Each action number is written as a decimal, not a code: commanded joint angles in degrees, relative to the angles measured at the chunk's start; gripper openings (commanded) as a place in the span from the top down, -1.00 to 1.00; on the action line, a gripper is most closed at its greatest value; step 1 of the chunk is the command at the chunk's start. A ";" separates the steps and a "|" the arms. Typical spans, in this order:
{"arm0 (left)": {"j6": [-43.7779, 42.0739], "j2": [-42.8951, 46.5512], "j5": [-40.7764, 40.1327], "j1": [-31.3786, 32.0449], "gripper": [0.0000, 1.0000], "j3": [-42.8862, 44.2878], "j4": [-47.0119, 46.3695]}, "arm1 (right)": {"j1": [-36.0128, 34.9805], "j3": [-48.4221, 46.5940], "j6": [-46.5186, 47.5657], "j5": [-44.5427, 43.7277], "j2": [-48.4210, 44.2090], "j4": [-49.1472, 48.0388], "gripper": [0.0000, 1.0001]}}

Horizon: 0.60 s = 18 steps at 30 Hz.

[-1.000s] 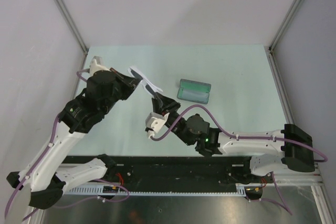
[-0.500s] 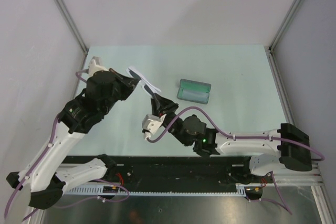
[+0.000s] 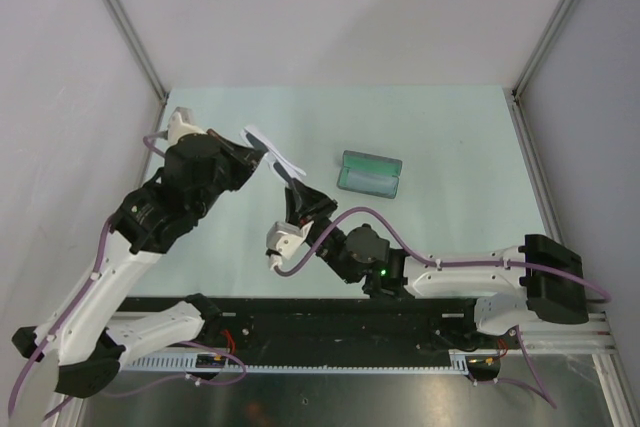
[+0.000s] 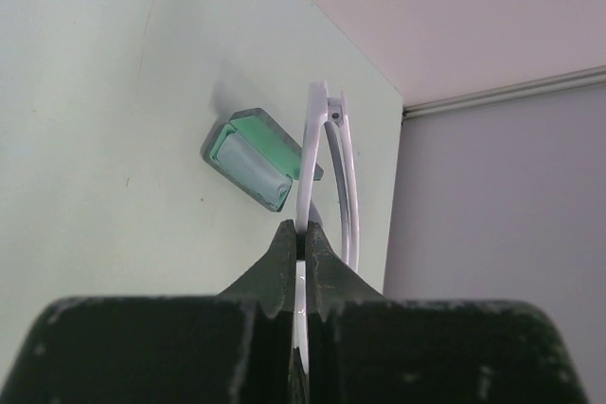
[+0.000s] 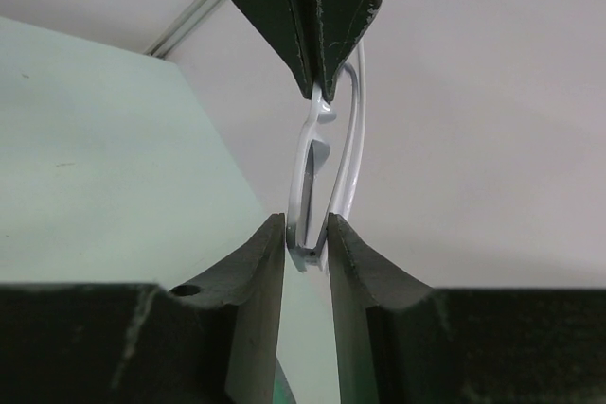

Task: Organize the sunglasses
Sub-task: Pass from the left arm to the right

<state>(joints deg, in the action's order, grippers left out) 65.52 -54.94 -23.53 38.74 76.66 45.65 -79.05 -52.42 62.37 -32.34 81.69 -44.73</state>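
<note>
The left jaws pinch chunky white plastic sunglasses (image 3: 280,157) aloft; the right jaws straddle their end, grip unclear. Advisable: close gently, squarely.

sunglasses (image 5: 327,153), left pincer (image 5: 320,82) gripping, right pincer (image 5: 306,229) flanking

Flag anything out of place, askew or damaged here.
Nothing looks damaged or spilled. The one oddity is that the white plastic-framed sunglasses hang in mid-air. The left gripper pinches the middle and the right gripper straddles one end, partly open. The green rectangular case lies apart from them.
</note>
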 commanded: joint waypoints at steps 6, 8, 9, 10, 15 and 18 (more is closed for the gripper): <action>0.67 -1.40 -2.84 0.72 0.99 3.40 -1.79 | -0.58 -2.60 -5.59 1.93 -2.59 0.78 0.38; 0.58 -1.40 -2.93 0.63 0.99 3.49 -1.70 | -0.32 -2.77 -5.59 1.40 -2.15 1.40 0.38; 0.58 -1.14 -3.01 0.81 0.99 3.41 -1.70 | 0.03 -2.86 -5.50 0.88 -1.89 1.14 0.38; 0.84 -0.96 -3.10 0.98 0.99 3.32 -1.79 | 0.21 -3.21 -5.33 -0.08 -1.45 1.05 0.38; 1.28 -0.17 -3.19 1.51 0.99 2.62 -1.79 | 1.00 -4.26 -4.63 -1.67 0.13 -0.44 0.37; 1.46 -0.17 -3.28 1.78 0.99 2.70 -1.79 | 1.26 -4.62 -3.66 -2.12 0.75 -0.54 0.38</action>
<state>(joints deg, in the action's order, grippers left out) 65.56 -56.18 -25.15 39.86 77.49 45.15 -78.24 -54.19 58.54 -32.64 81.58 -42.83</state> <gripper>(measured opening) 0.018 0.313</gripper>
